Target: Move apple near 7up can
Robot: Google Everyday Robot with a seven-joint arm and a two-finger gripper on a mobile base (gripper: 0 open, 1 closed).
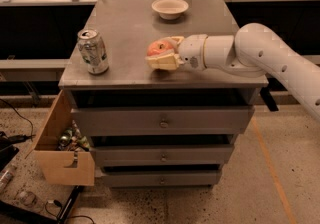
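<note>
The red-orange apple sits between the cream fingers of my gripper, which is shut on it just above the grey cabinet top, near the front edge at the middle. The white arm reaches in from the right. The 7up can, silver with green markings, stands upright at the front left of the top, about a can's height to the left of the apple.
A shallow cream bowl stands at the back of the top. The cabinet has drawers below. A cardboard box with several small items leans at its lower left. Cables lie on the floor at left.
</note>
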